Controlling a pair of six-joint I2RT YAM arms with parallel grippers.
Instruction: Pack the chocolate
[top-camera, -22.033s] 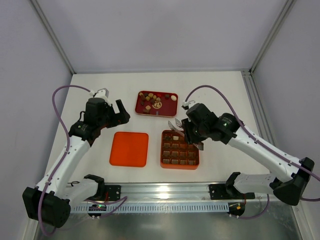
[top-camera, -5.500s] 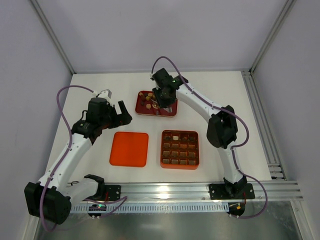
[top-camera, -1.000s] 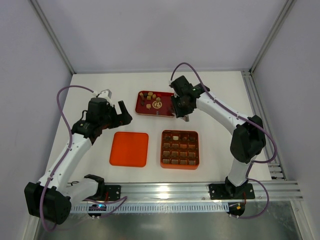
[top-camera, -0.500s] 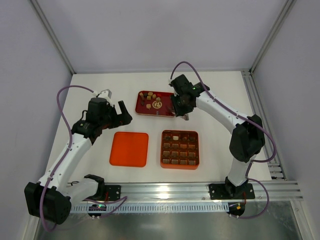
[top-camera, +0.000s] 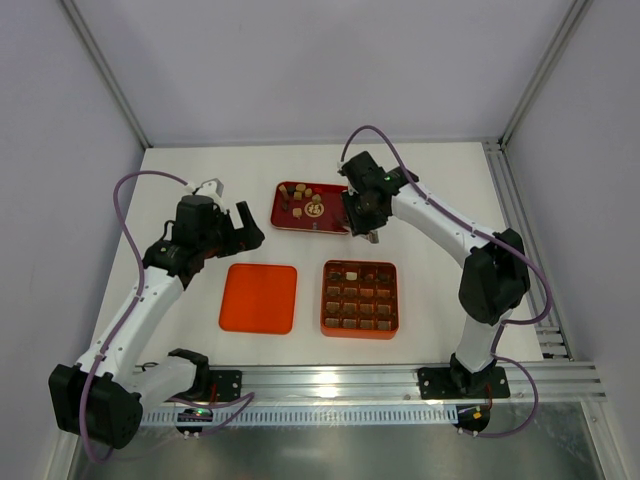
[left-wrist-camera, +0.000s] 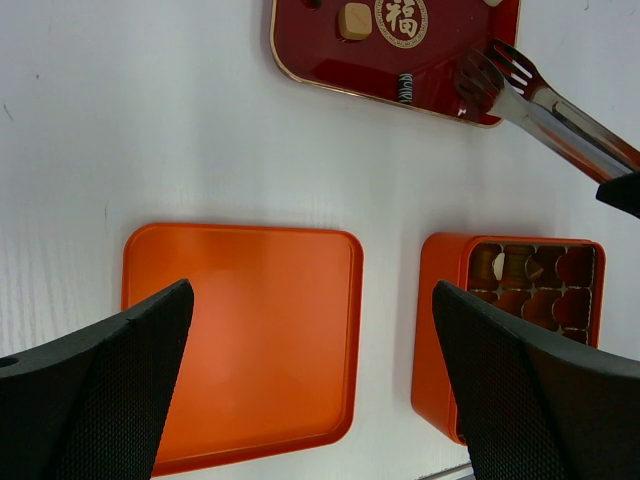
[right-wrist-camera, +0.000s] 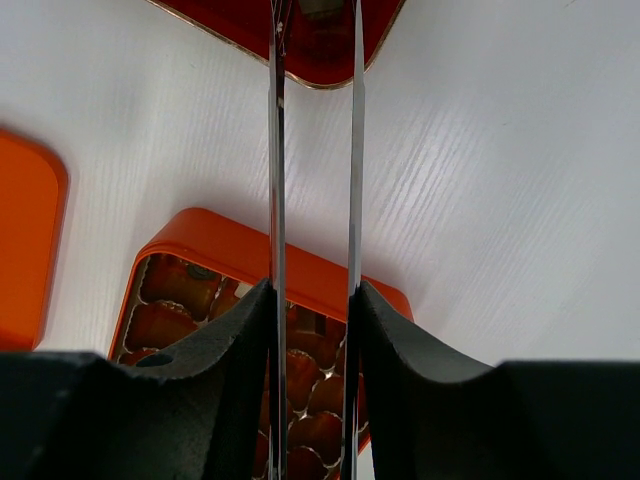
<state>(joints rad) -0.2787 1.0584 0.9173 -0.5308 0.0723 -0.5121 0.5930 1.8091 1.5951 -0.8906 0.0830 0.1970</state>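
White surface (top-camera: 200, 180) inside a pale-walled enclosure. Left: the left tool (top-camera: 243, 226), jaws spread wide and holding nothing, hangs above a flat orange lid (top-camera: 259, 297). Centre: a red tray (left-wrist-camera: 440, 80) at the far side carries loose chocolate (top-camera: 300, 195); nearer, an orange gridded box (top-camera: 360, 329) has more chocolate in its cells. Right: the right tool (right-wrist-camera: 313, 300) clamps metal tongs (left-wrist-camera: 540, 100), their forked tips over the tray's near right corner.
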